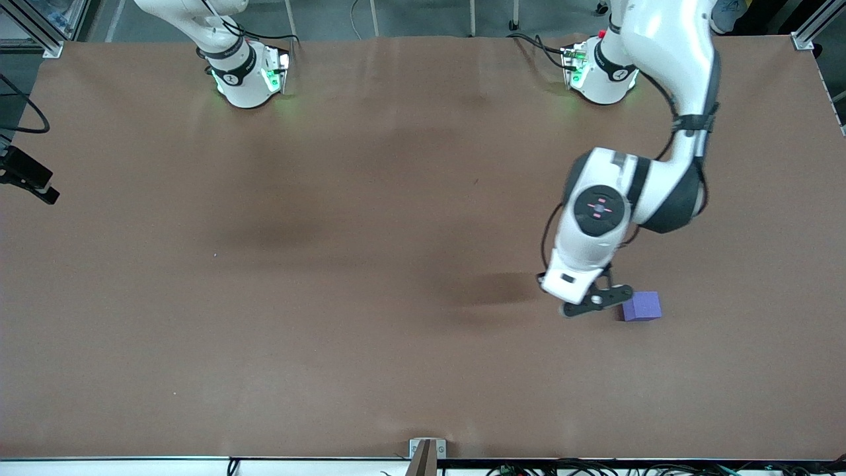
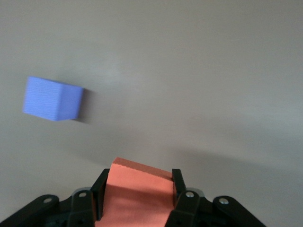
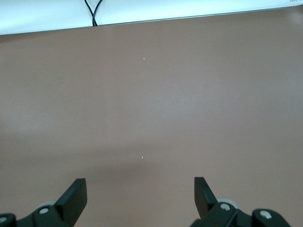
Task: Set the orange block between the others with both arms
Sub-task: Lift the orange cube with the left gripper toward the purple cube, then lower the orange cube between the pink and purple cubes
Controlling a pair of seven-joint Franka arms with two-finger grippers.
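Observation:
My left gripper (image 1: 595,301) is shut on the orange block (image 2: 137,194), whose salmon-orange faces fill the gap between the black fingers (image 2: 100,187). In the front view the wrist hides that block. The gripper hangs well above the table, near the purple-blue cube (image 1: 642,306) on the side toward the right arm's end. That cube (image 2: 52,98) rests on the table, apart from the held block. My right gripper (image 3: 140,189) is open over bare table with nothing between its fingers; it is at the left edge of the front view.
A brown mat (image 1: 330,264) covers the table. The right arm's base (image 1: 248,73) and the left arm's base (image 1: 601,73) stand along the edge farthest from the front camera. A white rail with black cables (image 3: 94,12) runs along the table's edge.

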